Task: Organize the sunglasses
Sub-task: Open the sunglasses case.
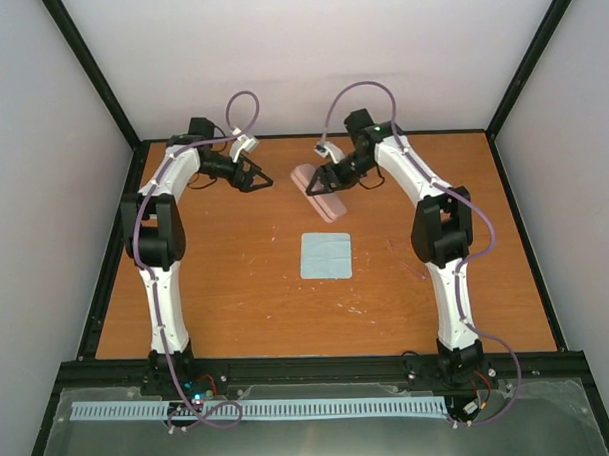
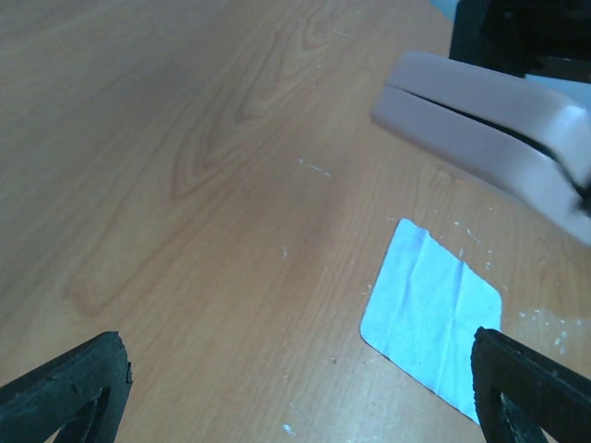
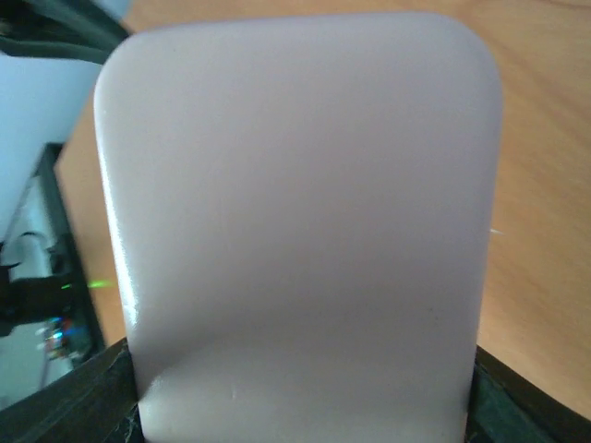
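Observation:
A pink oblong case (image 1: 318, 192) is held up above the back middle of the wooden table, and my right gripper (image 1: 325, 179) is shut on its middle. In the right wrist view the case (image 3: 300, 212) fills the frame, with a dark finger (image 3: 88, 397) against each side. My left gripper (image 1: 260, 178) hangs wide open just left of the case, holding nothing; its view shows bare wood between the fingertips (image 2: 78, 378). A faint thin pinkish line on the wood by the right arm may be the sunglasses (image 1: 412, 266); I cannot tell for sure.
A light blue square cloth (image 1: 325, 255) lies flat at the table's middle, also seen as the cloth (image 2: 429, 314) in the left wrist view below the case (image 2: 480, 138). Black frame rails and white walls border the table (image 1: 237, 290).

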You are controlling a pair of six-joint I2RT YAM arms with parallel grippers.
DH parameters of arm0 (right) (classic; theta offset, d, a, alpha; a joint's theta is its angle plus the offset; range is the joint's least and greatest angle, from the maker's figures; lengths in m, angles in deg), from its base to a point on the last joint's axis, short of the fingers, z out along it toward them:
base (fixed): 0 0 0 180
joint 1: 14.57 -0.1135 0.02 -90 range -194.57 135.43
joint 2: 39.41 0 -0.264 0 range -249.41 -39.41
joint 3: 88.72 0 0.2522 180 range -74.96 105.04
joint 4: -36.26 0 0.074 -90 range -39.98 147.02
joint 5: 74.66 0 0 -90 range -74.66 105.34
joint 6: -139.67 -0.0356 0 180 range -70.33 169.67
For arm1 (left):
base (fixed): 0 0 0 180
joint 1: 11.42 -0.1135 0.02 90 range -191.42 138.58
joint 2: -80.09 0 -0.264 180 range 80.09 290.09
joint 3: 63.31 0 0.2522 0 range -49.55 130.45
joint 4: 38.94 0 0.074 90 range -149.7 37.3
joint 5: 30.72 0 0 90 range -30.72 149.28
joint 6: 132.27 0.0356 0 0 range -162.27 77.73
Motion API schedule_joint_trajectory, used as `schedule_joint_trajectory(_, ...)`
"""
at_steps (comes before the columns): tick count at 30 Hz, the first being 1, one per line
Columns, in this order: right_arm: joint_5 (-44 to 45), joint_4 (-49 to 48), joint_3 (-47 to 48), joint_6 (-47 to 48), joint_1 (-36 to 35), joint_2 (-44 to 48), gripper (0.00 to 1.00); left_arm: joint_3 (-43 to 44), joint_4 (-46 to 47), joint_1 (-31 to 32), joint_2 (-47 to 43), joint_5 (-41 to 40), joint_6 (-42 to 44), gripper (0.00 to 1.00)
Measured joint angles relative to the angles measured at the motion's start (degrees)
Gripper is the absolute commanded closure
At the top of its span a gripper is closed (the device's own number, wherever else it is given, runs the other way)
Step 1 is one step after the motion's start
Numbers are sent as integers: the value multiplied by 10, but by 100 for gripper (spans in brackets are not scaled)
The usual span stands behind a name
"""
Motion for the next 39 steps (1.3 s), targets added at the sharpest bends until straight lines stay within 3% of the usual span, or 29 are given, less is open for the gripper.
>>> schedule_joint_trajectory(8, -79, 7, 15, -12, -45, -8, 71, -73, 34, 3, -33, 35, -28, 1)
schedule_joint_trajectory(18, -71, -21, 15, -43, -60, -8, 71, -83, 28, 3, -64, 107, -17, 1)
schedule_joint_trajectory(31, -51, -34, 56, -78, -89, -19, 72, -123, 58, 2, -64, 136, -29, 2)
schedule_joint_trajectory(39, -50, -49, 14, -78, -89, -16, 83, -160, 86, 3, -64, 116, -36, 3)
